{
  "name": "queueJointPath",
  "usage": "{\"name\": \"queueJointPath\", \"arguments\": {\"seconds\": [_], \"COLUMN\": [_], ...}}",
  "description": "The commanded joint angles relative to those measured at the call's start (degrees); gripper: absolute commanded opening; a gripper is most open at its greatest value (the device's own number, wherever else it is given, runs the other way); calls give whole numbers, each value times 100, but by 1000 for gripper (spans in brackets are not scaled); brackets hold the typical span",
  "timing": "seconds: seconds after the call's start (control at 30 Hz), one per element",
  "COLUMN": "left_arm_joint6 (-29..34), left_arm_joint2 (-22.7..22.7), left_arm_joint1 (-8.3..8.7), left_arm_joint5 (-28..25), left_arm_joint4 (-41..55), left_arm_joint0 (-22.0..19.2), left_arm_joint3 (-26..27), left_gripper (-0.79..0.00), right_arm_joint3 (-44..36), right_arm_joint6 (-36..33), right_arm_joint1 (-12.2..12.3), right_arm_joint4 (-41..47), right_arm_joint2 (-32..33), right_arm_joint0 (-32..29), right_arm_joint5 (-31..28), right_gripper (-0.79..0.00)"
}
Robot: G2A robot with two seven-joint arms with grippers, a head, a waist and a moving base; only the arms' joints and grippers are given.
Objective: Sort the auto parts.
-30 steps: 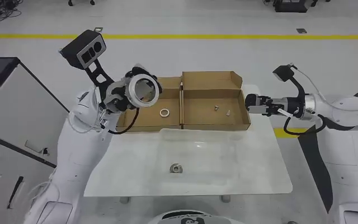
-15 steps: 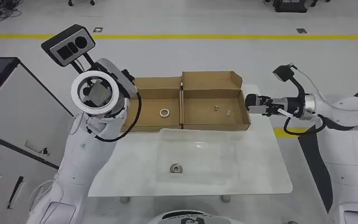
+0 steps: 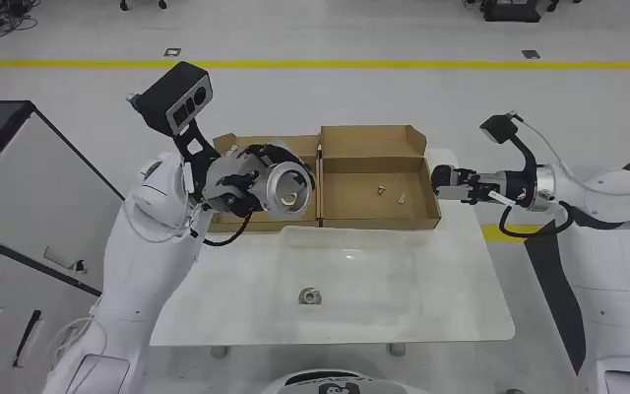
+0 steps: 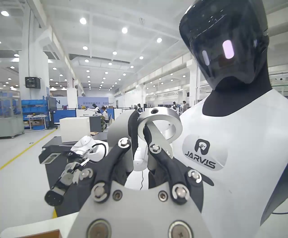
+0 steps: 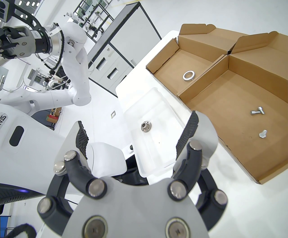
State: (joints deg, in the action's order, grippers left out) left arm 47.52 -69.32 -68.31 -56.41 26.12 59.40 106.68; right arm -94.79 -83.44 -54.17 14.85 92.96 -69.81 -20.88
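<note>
A: The left gripper pinches a metal ring by its wall, up above the left box.
B: And the right gripper hangs spread wide just off the right box; a flanged hub sits in the tray.

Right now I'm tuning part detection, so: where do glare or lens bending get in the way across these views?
Left wrist view: ceiling lamps flare, and the ring in the left end effector carries bright sheen; right wrist view: wide lens stretches the cardboard box; top view: even light, white tray barely separates from the white table.
</note>
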Motion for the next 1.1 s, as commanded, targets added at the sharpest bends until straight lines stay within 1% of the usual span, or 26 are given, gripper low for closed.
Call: {"name": "queueJointPath", "arguments": {"seconds": [0.0,0.1,0.2,0.37,0.47,0.93,1.03,1.07], "left_arm_joint6": [-73,-259,-515,-451,-329,-349,-538,-688], "left_arm_joint2": [29,136,194,140,144,135,-81,-163], "left_arm_joint1": [-3,-15,-34,-55,-71,-71,-63,-67], "left_arm_joint5": [-28,-129,-159,-159,-159,-130,161,317], "left_arm_joint4": [55,475,1141,1597,1712,1693,1077,746], "left_arm_joint0": [6,21,39,36,30,40,88,90], "left_arm_joint3": [16,49,36,-85,-120,-118,-134,-193], "left_gripper": [-785,-785,-785,-785,-785,-785,-785,-785], "right_arm_joint3": [0,0,0,0,0,0,0,0], "right_arm_joint6": [0,0,0,0,0,0,0,0], "right_arm_joint1": [0,0,0,0,0,0,0,0], "right_arm_joint4": [0,0,0,0,0,0,0,0], "right_arm_joint2": [0,0,0,0,0,0,0,0], "right_arm_joint0": [0,0,0,0,0,0,0,0], "right_arm_joint5": [0,0,0,0,0,0,0,0], "right_gripper": [0,0,0,0,0,0,0,0]}}
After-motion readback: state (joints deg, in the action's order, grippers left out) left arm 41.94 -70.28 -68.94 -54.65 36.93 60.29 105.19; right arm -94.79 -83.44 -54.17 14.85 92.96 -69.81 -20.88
